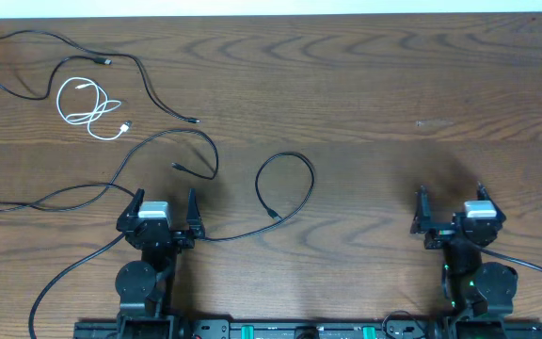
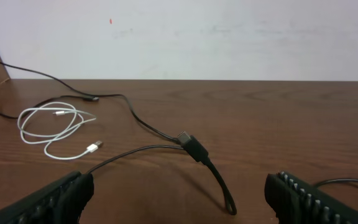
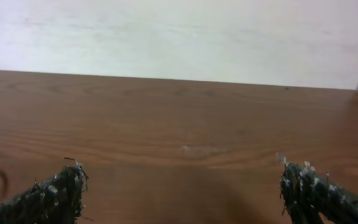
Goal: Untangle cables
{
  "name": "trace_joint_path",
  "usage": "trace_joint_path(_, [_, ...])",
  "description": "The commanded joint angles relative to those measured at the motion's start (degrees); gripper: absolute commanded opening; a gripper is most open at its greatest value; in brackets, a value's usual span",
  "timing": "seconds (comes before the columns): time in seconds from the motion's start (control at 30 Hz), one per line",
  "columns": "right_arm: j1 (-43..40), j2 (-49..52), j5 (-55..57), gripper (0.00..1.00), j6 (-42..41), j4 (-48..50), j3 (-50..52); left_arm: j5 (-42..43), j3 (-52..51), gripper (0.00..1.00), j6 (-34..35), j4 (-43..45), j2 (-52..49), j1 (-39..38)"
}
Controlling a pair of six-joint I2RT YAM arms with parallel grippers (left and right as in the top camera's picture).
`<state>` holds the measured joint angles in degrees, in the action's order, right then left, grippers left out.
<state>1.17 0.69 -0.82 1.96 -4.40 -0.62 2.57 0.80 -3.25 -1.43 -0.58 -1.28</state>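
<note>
Three long black cables and one white cable lie on the wooden table. The coiled white cable (image 1: pixel 90 105) lies at the far left, inside the loops of one black cable (image 1: pixel 147 87). A second black cable (image 1: pixel 216 158) runs from the left edge and ends in a plug in front of my left gripper (image 1: pixel 166 198). A third black cable (image 1: pixel 312 177) forms a loop in the middle. In the left wrist view the black plug (image 2: pixel 191 147) lies ahead of the open left gripper (image 2: pixel 179 193), and the white cable (image 2: pixel 48 121) lies at the left. My right gripper (image 1: pixel 450 193) is open and empty, also in its wrist view (image 3: pixel 182 186).
The thicker black arm cables trail off both arms near the grippers. A pale wall borders the table's far edge (image 1: pixel 271 11).
</note>
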Motion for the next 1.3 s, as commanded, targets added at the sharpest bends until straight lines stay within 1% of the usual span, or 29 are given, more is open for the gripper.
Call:
trace_joint_path(0.0, [0.7,-0.4,0.2,0.99,0.5,-0.1,0.3,-2.2,-0.6,0.93,-0.2,-2.8,0.4,0.2])
trace_joint_path(0.53, [-1.1,-0.4,0.5,0.99,3.5,-0.3,0.3,-2.2,-0.6,0.93,-0.2,-2.8,0.3,0.2])
trace_joint_path(0.7, [-1.1,-0.4,0.5,0.99,3.5,-0.3,0.3,-2.2,-0.6,0.94,-0.2,-2.8,0.3,0.2])
trace_joint_path(0.97, [-1.1,-0.4,0.8,0.99,0.2,-0.3,0.3,-2.2,-0.6,0.93,-0.2,-2.8,0.4,0.2])
trace_joint_path(1.27, [-1.1,-0.4,0.9,0.99,0.2,-0.3,0.3,-2.2,-0.6,0.93,-0.2,-2.8,0.4,0.2])
